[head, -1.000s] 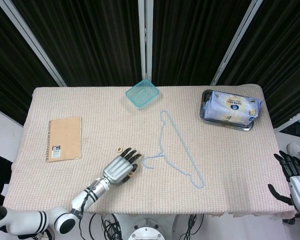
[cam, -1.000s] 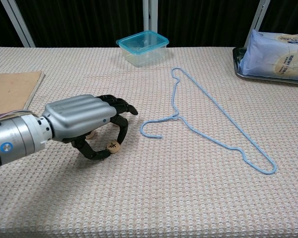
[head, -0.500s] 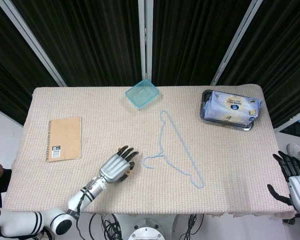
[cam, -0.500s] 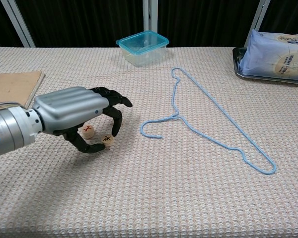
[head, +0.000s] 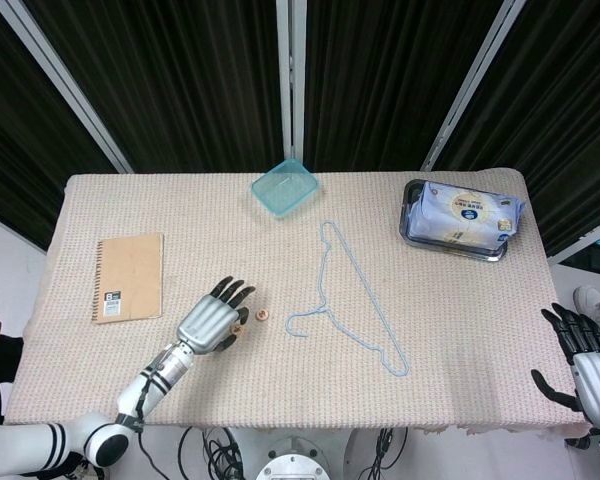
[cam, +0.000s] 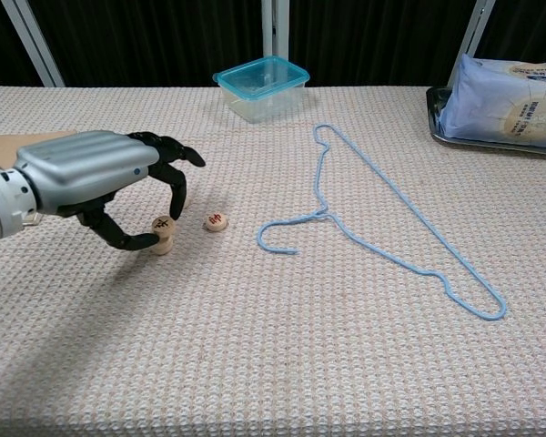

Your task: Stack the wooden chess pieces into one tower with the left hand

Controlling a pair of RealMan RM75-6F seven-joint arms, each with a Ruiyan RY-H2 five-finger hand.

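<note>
Chess piece stack (cam: 163,235) pinched by left hand (cam: 100,177): chest view, partly head view. Right hand (head: 586,362) spread, empty: head view only.

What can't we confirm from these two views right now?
- Chest view: how many round wooden chess pieces sit under the left robot hand; its fingers hide the stack's sides.
- Head view: that stack is partly hidden under the hand; the loose wooden chess piece shows, its marking too small to read.
- Head view: right robot hand is cut off by the frame edge; absent from the chest view.
- Both views: print on the white wipes pack is too small.
</note>
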